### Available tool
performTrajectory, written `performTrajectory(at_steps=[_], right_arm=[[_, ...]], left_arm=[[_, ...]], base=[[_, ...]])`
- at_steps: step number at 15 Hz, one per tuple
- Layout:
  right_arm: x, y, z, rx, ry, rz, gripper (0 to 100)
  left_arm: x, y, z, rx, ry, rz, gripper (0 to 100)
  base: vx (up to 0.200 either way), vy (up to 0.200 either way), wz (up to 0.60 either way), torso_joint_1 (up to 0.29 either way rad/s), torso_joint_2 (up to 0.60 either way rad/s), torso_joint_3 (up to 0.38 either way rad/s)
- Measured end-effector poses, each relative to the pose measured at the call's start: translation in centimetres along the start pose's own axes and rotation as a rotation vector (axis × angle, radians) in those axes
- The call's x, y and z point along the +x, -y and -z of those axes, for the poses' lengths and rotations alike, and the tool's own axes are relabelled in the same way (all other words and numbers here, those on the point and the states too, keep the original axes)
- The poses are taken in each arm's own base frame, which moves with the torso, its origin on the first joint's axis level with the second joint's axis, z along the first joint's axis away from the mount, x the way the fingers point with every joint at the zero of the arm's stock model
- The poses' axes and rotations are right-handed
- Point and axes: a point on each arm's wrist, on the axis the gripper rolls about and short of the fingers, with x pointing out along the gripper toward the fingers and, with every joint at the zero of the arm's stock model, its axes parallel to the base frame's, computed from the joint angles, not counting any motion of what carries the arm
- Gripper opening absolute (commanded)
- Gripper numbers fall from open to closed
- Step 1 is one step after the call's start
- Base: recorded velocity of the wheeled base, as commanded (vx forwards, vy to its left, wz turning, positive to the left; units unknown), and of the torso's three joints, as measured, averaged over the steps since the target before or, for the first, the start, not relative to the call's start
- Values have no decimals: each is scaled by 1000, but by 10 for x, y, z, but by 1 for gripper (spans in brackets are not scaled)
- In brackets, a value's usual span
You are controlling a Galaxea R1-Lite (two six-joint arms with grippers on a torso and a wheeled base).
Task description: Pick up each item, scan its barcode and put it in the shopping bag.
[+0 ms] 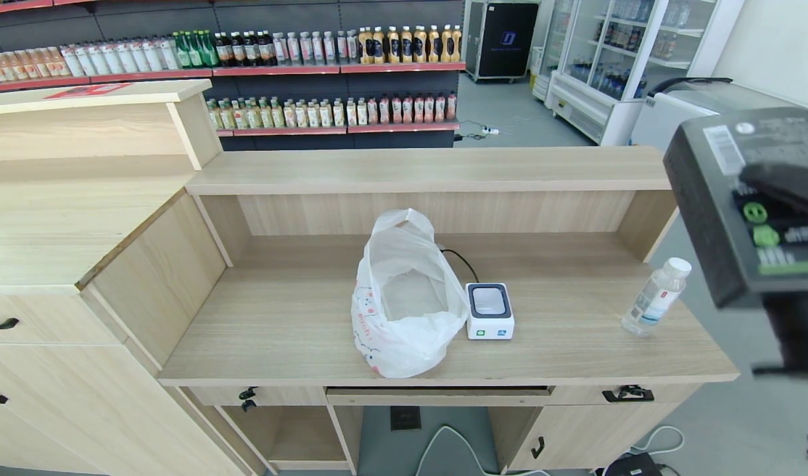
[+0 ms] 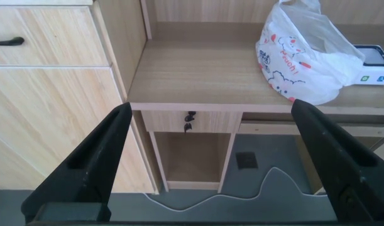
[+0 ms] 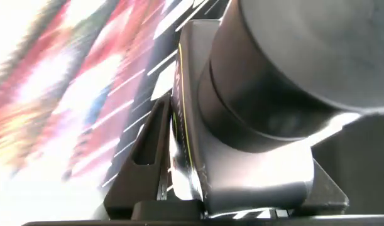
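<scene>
- The left pincer (image 2: 212, 110) has two matte black fingers (image 2: 85, 169), flat and wide, which become narrower toward blunt tips.
- Each finger has a shallow recess on its face.
- The right arm (image 1: 795, 330) is black and blocky.

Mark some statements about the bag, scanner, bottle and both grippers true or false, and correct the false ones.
1. The bag stands open on the counter, right beside the scanner. True.
2. The bottle is inside the bag. False: it stands on the counter near its right end, well apart from the bag.
3. The right gripper holds a dark box above the counter's right end. True.
4. The left gripper grips the bag. False: its jaws are open and empty, low in front of the counter.
</scene>
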Motion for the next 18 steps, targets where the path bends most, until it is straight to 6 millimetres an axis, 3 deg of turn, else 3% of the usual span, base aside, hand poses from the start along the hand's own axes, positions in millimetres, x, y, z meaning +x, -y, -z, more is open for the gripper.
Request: performTrajectory(at_steps=[3, 6, 8, 10, 14, 18], right_arm=[[0, -21, 19, 734, -387, -249, 0], [-24, -51, 43, 1021, -785, -472, 0], [-44, -63, 57, 1305, -1057, -439, 0], [-55, -72, 67, 1521, -1162, -373, 0], [-70, -96, 79, 1705, -1199, -399, 0], [-63, -125, 102, 1746, -1236, -348, 0]], left_arm=[[0, 0, 0, 0, 0, 0, 100], [0, 0, 0, 0, 0, 0, 100], [0, 0, 0, 0, 0, 0, 100], [0, 0, 0, 0, 0, 0, 100], [0, 0, 0, 0, 0, 0, 100], [0, 0, 0, 0, 0, 0, 100]], base=[[0, 0, 0, 0, 0, 0], [0, 0, 0, 0, 0, 0], [0, 0, 0, 0, 0, 0], [0, 0, 0, 0, 0, 0], [0, 0, 600, 2, 2, 1], [0, 0, 600, 7, 5, -1]])
